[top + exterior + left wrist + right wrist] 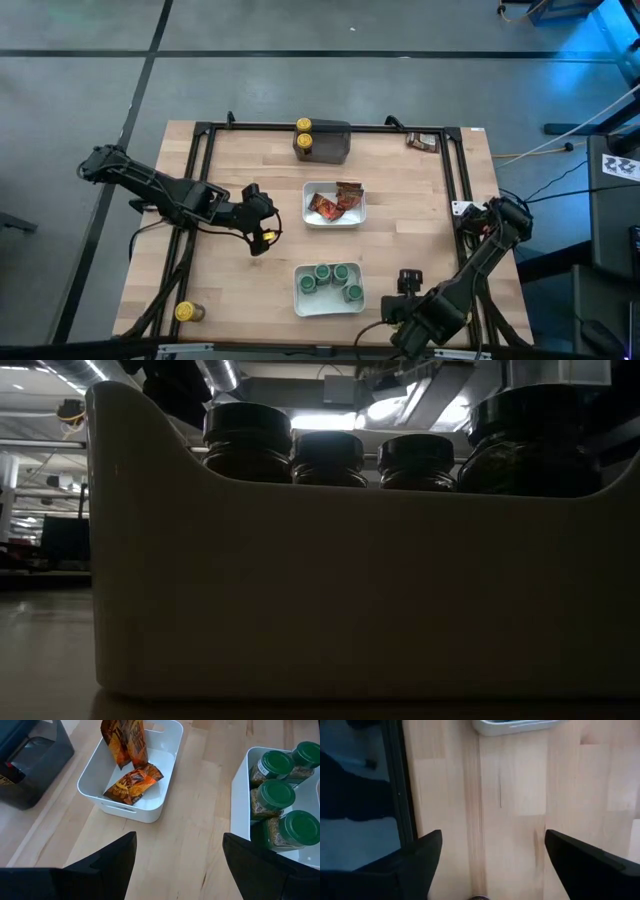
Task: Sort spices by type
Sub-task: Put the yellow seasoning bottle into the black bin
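Several green-lidded jars (330,280) stand in a white tray (300,300) near the table's front; the low view shows their tops (330,455) above the tray wall (350,590). Orange-brown sachets (335,203) lie in a second white tray (358,218) at the middle. Another sachet (422,141) lies at the far right. Two yellow-lidded jars stand at the dark grey block (328,145), another (187,312) at the near left corner. My left gripper (265,230) hangs open left of the sachet tray. My right gripper (408,282) is open over bare wood, right of the jar tray.
A black metal frame (200,180) runs along the table's left, far and right sides; its rail (402,785) shows beside my right gripper. Bare wood (180,835) lies between the two trays and on the table's left half.
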`<state>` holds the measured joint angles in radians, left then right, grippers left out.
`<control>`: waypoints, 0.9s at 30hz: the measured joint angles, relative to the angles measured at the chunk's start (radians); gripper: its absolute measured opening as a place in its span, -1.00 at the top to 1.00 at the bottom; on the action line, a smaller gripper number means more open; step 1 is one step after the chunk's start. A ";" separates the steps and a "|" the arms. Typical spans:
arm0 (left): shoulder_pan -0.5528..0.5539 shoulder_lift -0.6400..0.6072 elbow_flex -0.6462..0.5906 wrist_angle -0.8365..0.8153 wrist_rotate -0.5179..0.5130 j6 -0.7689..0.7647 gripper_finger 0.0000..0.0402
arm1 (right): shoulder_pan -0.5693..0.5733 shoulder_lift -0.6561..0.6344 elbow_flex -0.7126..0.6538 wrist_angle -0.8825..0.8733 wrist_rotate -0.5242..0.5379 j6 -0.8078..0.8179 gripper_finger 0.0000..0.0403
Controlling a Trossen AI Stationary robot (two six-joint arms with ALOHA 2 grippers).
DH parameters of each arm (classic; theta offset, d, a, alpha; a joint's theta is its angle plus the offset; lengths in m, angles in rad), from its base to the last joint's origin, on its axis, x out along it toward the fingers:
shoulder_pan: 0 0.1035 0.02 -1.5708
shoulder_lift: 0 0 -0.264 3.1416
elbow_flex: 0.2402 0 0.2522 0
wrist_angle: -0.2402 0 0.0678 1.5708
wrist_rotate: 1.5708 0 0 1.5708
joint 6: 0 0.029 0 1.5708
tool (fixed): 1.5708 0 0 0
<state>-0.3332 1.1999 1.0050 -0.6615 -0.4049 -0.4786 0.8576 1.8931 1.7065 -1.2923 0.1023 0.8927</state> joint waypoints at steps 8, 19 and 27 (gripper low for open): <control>0.000 0.000 0.000 0.001 0.000 0.004 -0.40 | 0.078 0.000 0.000 -0.134 0.039 0.072 -0.71; 0.000 0.000 0.000 0.001 0.000 0.004 -0.40 | 0.213 -0.007 0.001 -0.282 0.123 0.250 -0.71; 0.007 0.000 0.000 0.002 0.000 0.006 -0.40 | 0.304 -0.133 -0.023 -0.274 0.168 0.443 -0.71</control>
<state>-0.3267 1.1999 1.0054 -0.6598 -0.4053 -0.4725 1.1614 1.7598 1.6838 -1.5668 0.2707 1.3357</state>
